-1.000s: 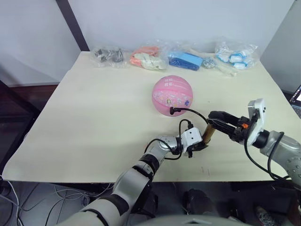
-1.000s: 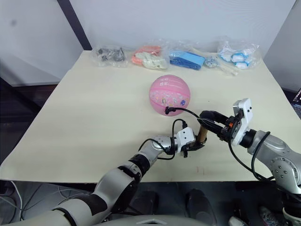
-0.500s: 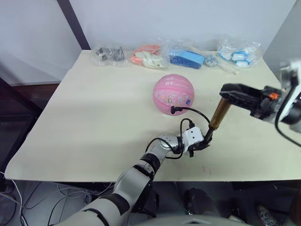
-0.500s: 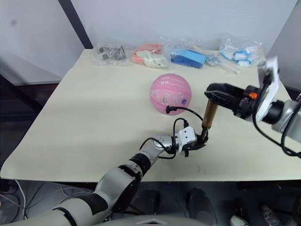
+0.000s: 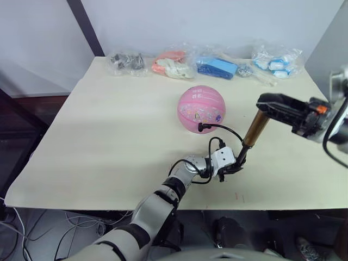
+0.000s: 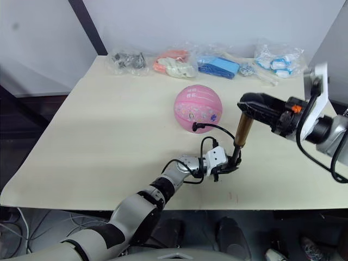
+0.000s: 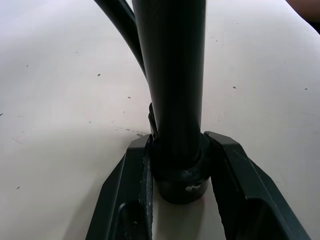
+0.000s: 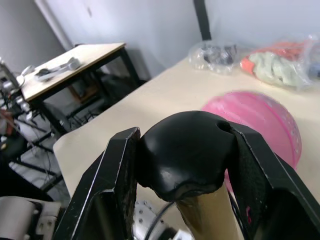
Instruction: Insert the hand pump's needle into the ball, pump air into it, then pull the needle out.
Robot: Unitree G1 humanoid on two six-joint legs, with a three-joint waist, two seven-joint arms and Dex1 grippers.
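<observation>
My left gripper (image 5: 235, 166) clamps the pump's (image 5: 254, 129) lower end down on the table (image 5: 109, 125) to anchor it, my right gripper (image 5: 267, 101) is closed on its top cap for stroking, and its hose (image 5: 223, 129) runs to the ball (image 5: 201, 109) just beyond.

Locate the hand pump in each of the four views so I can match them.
Left eye view: hand pump tilted, right of centre, held between left tool and right tool.
Right eye view: same place.
Left wrist view: its dark lower end clamped between the fingers.
Right wrist view: its black top cap clamped, gold barrel below.
Shared landmark: the ball, also behind the cap in the right wrist view.
</observation>
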